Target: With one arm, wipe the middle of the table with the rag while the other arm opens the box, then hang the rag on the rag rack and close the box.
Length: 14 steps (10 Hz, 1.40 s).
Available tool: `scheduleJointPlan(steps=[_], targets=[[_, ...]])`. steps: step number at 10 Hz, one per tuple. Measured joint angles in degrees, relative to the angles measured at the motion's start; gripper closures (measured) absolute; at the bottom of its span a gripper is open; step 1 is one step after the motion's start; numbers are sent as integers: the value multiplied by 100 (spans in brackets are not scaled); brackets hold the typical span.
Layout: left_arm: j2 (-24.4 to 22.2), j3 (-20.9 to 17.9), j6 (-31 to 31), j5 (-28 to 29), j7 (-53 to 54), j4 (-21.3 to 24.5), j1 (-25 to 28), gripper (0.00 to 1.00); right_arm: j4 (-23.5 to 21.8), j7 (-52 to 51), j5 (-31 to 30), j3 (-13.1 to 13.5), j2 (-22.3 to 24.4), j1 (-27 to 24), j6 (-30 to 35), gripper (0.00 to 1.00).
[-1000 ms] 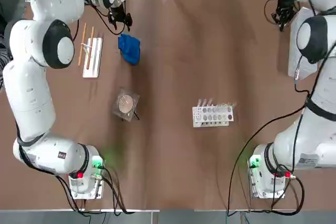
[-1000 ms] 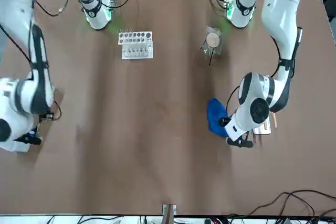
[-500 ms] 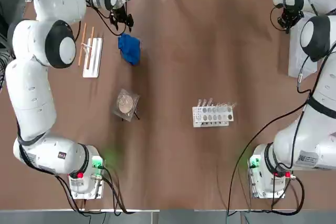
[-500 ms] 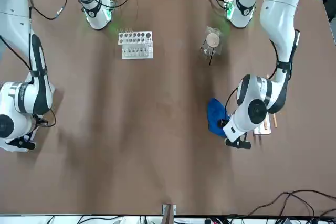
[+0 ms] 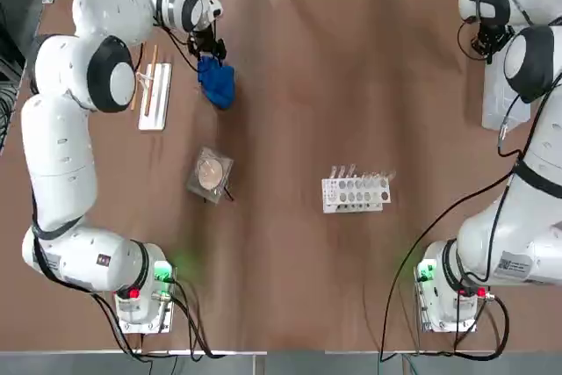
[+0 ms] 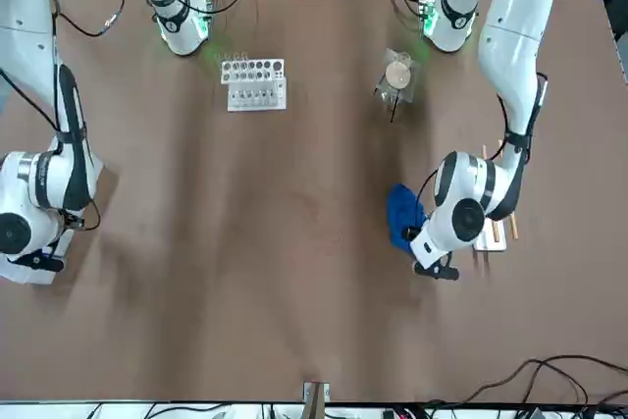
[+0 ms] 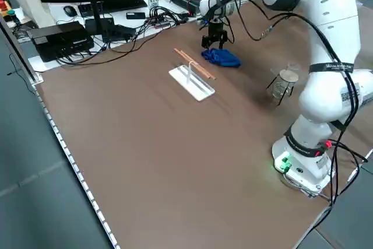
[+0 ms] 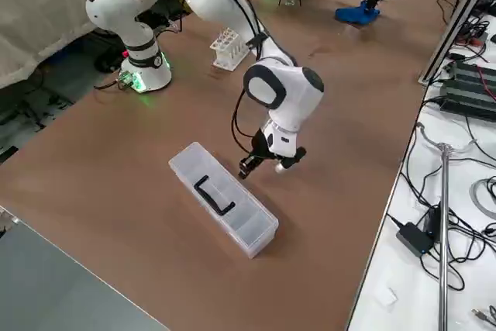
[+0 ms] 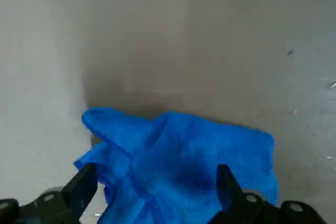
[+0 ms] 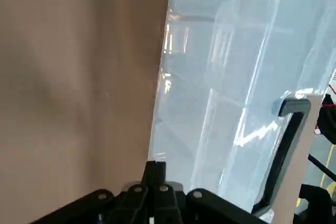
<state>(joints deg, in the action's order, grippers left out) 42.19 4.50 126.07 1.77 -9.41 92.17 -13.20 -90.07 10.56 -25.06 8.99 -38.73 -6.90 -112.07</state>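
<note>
straddling the rag (image 9: 178,166), your left fingers (image 9: 81,190) are spread; your right ones (image 10: 155,174), pressed together, hang near its far neighbour, the box (image 10: 220,77).

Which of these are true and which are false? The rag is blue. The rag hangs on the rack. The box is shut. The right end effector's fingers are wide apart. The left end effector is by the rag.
The rag is blue: true.
The rag hangs on the rack: false, it lies on the table.
The box is shut: true.
The right end effector's fingers are wide apart: false, they are together.
The left end effector is by the rag: true.
</note>
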Motion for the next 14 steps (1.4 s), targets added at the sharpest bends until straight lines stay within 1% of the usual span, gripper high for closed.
scheduleJointPlan(steps=[1,2,3,4,6,7,9,12,14], targets=[[19,1,6,2,0,106,-5,4,-42,6,-4,13,0,0,-4,99],[18,16,10,2,-4,120,-47,14,-56,9,-6,15,1,1,-6,99],[23,29,25,2,-93,81,-205,33,-57,10,-7,15,1,3,-6,99],[62,28,91,2,-335,-2,-449,47,-57,11,-8,16,1,4,-3,99],[278,20,177,7,-1029,-371,-840,78,-57,12,-9,30,5,4,34,99],[377,22,202,7,-1331,-589,-980,87,-57,12,-10,35,18,4,99,99],[543,45,234,7,-1723,-1044,-1282,87,-56,12,-22,39,94,5,261,99],[616,55,278,-49,-1965,-1509,-1821,87,-55,21,-224,57,181,6,315,99],[641,81,798,-181,-2077,-1686,-2098,87,-57,21,-235,59,226,6,341,99]])
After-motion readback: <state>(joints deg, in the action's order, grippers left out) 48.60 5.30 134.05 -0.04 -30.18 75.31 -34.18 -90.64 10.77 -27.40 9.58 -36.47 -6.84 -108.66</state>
